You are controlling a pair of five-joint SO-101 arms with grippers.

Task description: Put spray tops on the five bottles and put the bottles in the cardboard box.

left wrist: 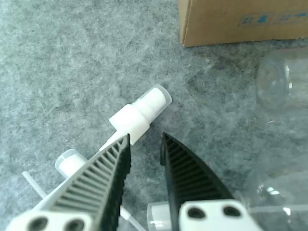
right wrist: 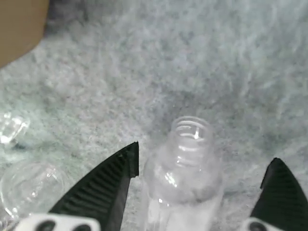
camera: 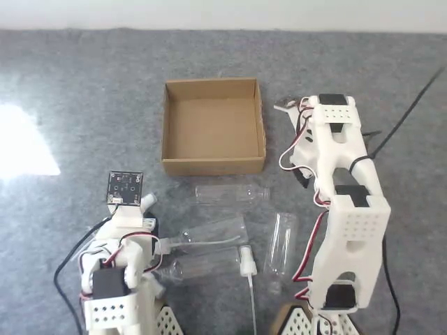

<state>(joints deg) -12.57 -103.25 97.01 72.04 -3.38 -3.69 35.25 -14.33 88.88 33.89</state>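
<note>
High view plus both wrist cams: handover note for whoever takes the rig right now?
Left claw: slightly open, empty, tips at a loose spray top on the mat.
Right claw: wide open around an uncapped bottle, not closed on it.
Cardboard box: empty. Other bottles lie on the mat near it; one seems to have a top on.
Done: nothing boxed. Left: cap the rest, box all five.
</note>
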